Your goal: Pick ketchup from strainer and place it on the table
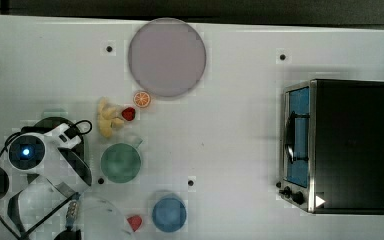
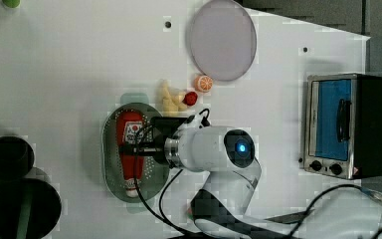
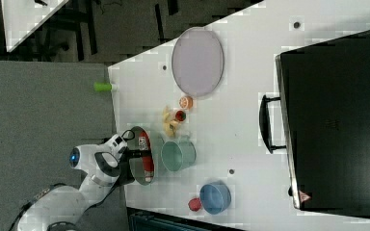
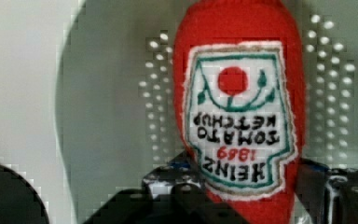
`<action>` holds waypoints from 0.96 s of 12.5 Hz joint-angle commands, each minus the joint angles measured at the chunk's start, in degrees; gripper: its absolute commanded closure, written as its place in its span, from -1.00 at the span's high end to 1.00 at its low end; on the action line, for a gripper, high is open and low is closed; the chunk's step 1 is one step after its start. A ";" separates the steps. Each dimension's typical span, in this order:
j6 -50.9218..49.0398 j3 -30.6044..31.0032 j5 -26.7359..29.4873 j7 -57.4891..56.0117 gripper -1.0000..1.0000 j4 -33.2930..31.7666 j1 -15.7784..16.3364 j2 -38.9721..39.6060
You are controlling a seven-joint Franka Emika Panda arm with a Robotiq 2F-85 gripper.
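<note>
gripper [image 4: 247, 186] is sitting down inside the strainer [image 2: 110, 149], fingers [image 4: 168, 179] straddling the ketchup [image 2: 131, 144] either side of its body, partway open; looks like pads are at or just off the red sides, can't tell if they're actually biting, so not calling it a grip

ketchup is lying flat along the strainer's length, label up, white cap toward the left view's bottom. lying that way is why the jaws are going across the narrow body rather than end to end

strainer is sitting on the table [image 2: 69, 59] at the top view's left, mostly under the arm there. right view is showing the bottle red against the mesh, arm reaching in from the right view's left

green cup [image 1: 121, 162] is just beside the strainer, so lift probably wants to be straight up before any sideways move. blue cup [image 1: 169, 214] and a strawberry [image 1: 135, 222] are further along, fruit cluster [image 1: 109, 117] near the plate [image 1: 166, 57], toaster oven [image 1: 340, 145] well apart

my read: grasp step, not lifted yet; plenty of bare table between the cups and the oven for the drop
</note>
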 commanded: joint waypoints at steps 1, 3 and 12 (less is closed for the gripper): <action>-3.97 2.83 3.37 2.82 0.12 1.50 -0.97 -10.26; -9.11 2.90 8.06 2.81 0.12 1.69 -2.53 -16.75; -28.51 -6.98 13.87 0.33 0.12 2.37 -13.23 -32.27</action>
